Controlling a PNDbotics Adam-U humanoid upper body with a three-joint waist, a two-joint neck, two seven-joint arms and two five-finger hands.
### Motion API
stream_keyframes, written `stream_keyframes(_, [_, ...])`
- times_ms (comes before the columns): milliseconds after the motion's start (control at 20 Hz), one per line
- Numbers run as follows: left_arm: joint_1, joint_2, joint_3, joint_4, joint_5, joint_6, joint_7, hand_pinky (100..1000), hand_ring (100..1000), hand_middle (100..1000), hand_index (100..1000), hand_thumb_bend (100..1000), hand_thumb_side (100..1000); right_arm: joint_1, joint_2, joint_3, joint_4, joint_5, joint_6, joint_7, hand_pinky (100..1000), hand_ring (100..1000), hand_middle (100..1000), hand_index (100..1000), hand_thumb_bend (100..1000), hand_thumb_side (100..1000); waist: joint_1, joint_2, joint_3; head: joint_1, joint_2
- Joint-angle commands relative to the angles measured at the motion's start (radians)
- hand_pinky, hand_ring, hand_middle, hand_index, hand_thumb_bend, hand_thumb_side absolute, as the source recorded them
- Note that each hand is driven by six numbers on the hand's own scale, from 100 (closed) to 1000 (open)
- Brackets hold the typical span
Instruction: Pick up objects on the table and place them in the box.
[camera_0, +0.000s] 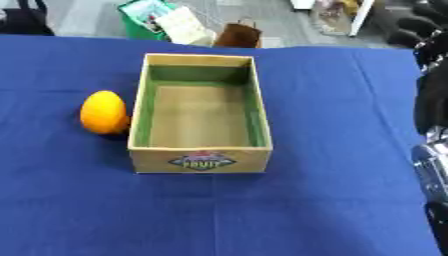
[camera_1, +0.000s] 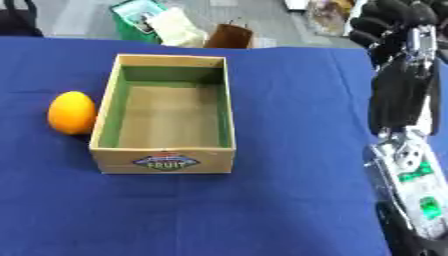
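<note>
The right hand (camera_1: 398, 22), fingers open and empty, must cross the box (camera_1: 105, 107) to the orange fruit (camera_1: 72, 112) beyond and could knock it.

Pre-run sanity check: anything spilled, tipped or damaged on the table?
Nothing stands out. The open cardboard fruit box sits upright and empty on the blue cloth; the orange egg-shaped fruit rests intact beside its left wall.

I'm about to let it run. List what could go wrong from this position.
1. The orange fruit lies close against the box's left wall, so fingers reaching between them could nudge the box.
2. Only the right hand shows, far across the box from the fruit; a reach over could catch the rim.
</note>
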Motion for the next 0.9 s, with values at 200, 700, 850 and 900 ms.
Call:
stream_keyframes(200, [-0.083, 0.115, -0.071, 0.164, -0.244, -0.054, -0.176, 654, 718, 729, 873, 208, 706, -0.012, -0.031, 0.001, -0.014, -0.007, 0.0, 0.008, 765, 745, 725, 811, 100, 1000, 0.01, -0.019, -0.006, 0.011, 0.013])
stream_keyframes(700, [-0.213, 0.171, -0.154, 0.394, -0.428, -0.261, -0.64, 702, 784, 827, 966, 542, 931, -0.013, -0.034, 0.006, -0.014, -0.008, 0.003, 0.014, 766, 746, 724, 811, 100, 1000, 0.017, -0.015, -0.016, 0.02, -0.004])
stream_keyframes(850, [-0.236, 0.164, -0.173, 0.442, -0.413, -0.267, -0.745, 702, 786, 837, 1000, 586, 939, -0.014, -0.034, 0.008, -0.014, -0.008, 0.004, 0.017, 766, 746, 725, 810, 100, 1000, 0.016, -0.016, -0.017, 0.019, -0.007])
stream_keyframes(900, [-0.242, 0.162, -0.179, 0.452, -0.405, -0.266, -0.778, 702, 785, 834, 1000, 593, 938, -0.014, -0.033, 0.008, -0.014, -0.008, 0.004, 0.018, 767, 746, 725, 807, 100, 1000, 0.016, -0.016, -0.018, 0.019, -0.008])
